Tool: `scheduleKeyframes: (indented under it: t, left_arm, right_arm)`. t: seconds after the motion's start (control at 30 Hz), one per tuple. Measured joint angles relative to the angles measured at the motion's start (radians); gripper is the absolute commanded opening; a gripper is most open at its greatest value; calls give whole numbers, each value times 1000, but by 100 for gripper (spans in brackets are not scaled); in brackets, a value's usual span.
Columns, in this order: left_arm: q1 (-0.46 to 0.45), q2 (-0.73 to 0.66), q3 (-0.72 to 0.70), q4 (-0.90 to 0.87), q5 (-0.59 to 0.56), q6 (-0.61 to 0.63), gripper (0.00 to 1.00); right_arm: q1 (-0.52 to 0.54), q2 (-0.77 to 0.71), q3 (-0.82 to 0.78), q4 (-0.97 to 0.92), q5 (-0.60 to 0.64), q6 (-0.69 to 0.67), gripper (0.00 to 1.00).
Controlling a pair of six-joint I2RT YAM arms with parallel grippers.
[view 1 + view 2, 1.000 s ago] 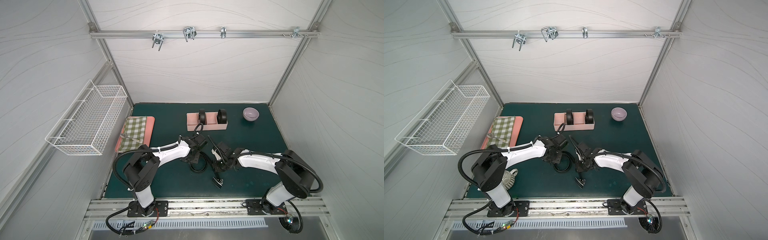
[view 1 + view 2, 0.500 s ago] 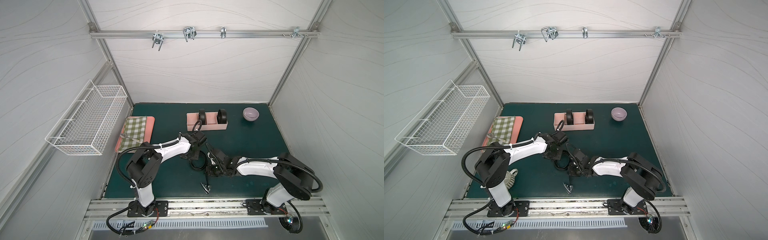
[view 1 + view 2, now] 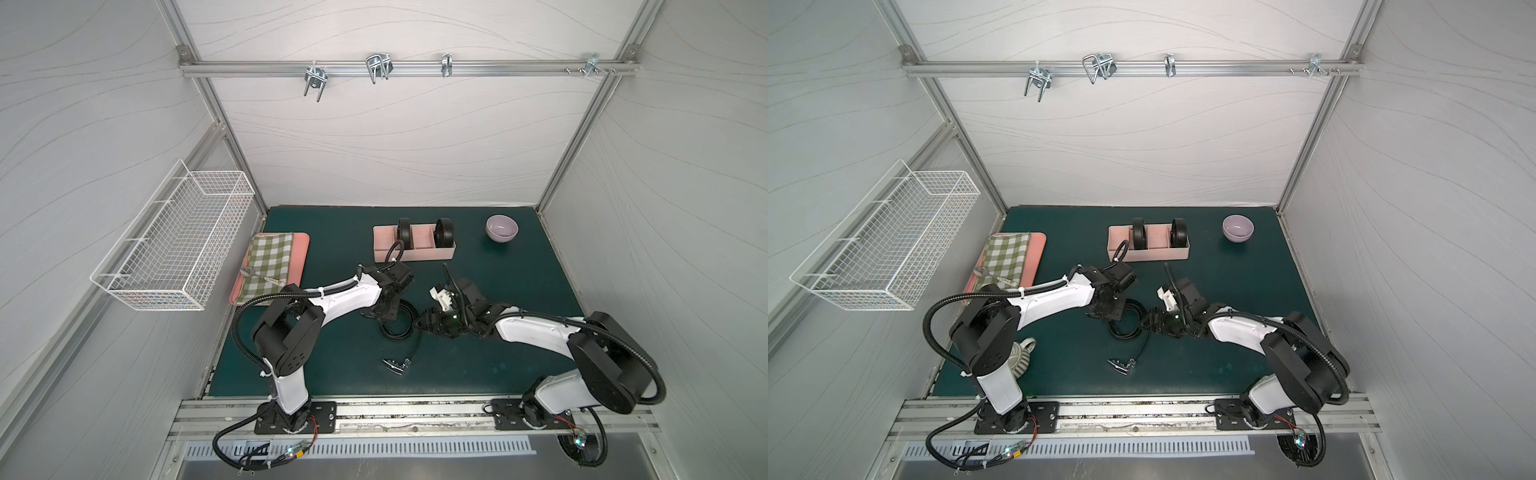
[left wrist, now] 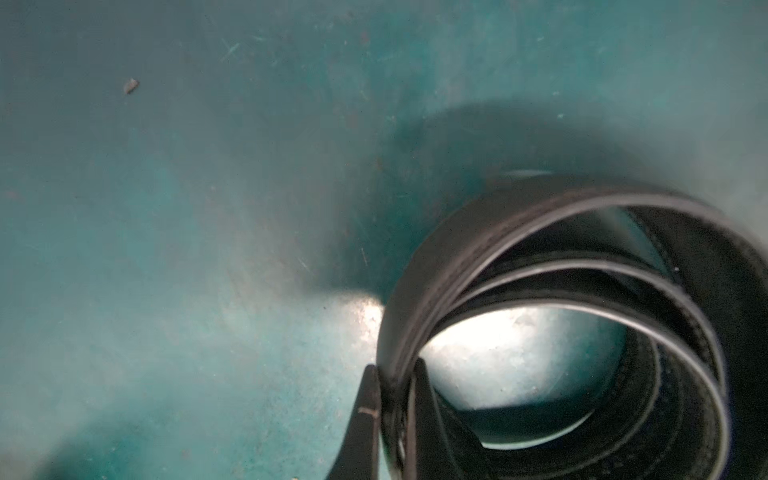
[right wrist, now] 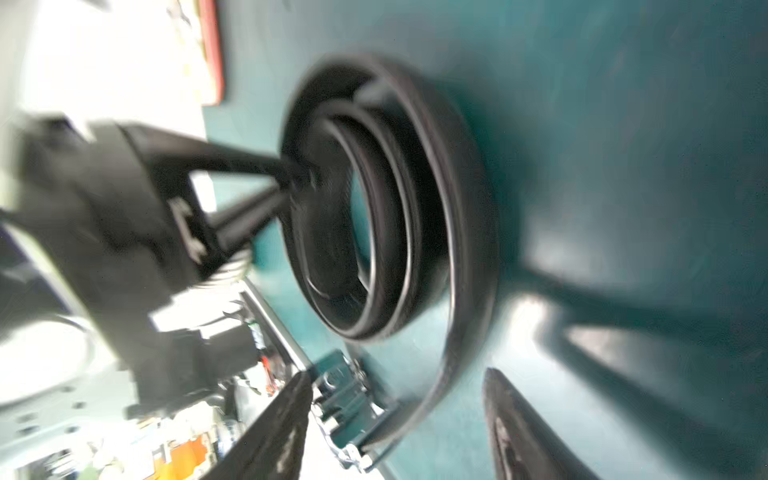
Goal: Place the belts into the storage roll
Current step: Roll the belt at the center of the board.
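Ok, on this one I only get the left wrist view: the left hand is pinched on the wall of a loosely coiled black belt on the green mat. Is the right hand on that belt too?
Observer: The right hand is open, its fingers either side of the tail of the loose belt. I cannot tell whether they touch it.
Operator: Where does the tail end?
Observer: At the buckle, which lies on the mat, nearer the arms' bases than the coil.
Operator: And the storage roll?
Observer: The storage roll sits toward the back wall, with two coiled belts standing on edge in it.
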Motion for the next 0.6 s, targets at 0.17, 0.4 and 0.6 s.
scheduleKeyframes:
  t: [0.17, 0.4, 0.6]
  left_arm:
    - [0, 4, 5, -3, 3, 5, 4]
    - [0, 14, 18, -18, 9, 8, 4]
    - [1, 15, 21, -20, 13, 17, 4]
  right_arm:
    - [-35, 156, 159, 0, -90, -88, 72]
    - [-40, 264, 235, -6, -151, -169, 72]
    - [-40, 201, 203, -54, -130, -216, 72]
